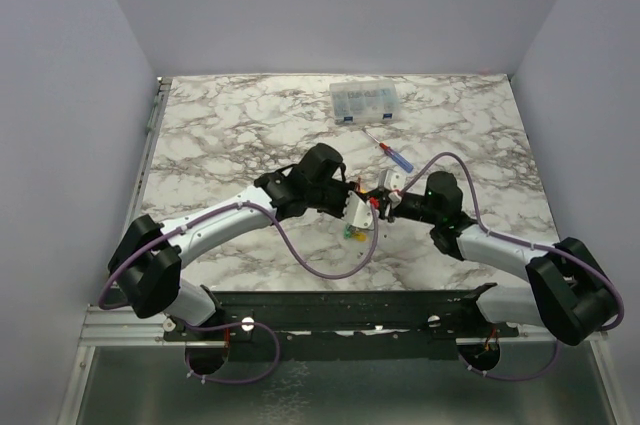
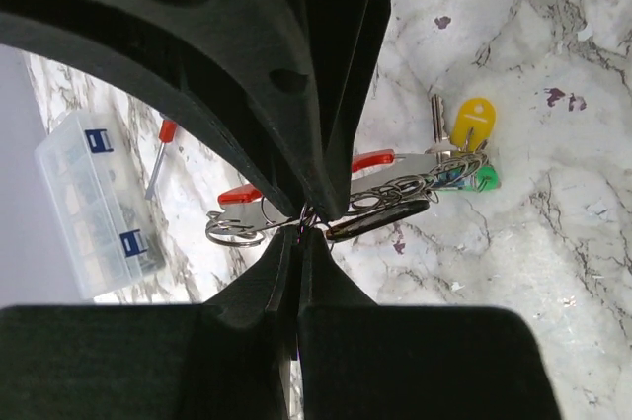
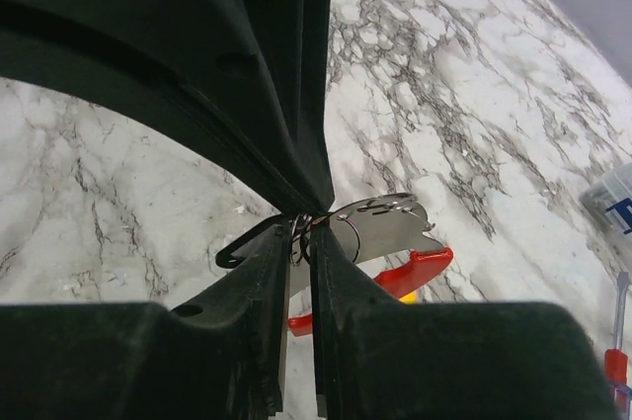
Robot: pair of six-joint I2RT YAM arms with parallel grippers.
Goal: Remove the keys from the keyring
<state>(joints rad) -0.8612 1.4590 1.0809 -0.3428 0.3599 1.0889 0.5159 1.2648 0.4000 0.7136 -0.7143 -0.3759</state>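
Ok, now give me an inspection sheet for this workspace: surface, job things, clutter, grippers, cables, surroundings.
Surface: marble-patterned table, a few dark specks in the left wrist view.
Job's things: keyring, red band and silvery plate, between both grippers; keys with yellow and green tags on its wire rings.
Clutter: clear parts box; screwdriver near it, apart.
Grippers: left gripper shut on the keyring's wire rings; right gripper jaws nearly together around a ring, grip unclear.
Cables: purple cables looping from each arm over the table.
Surroundings: plain pale walls; metal rail at the near edge.
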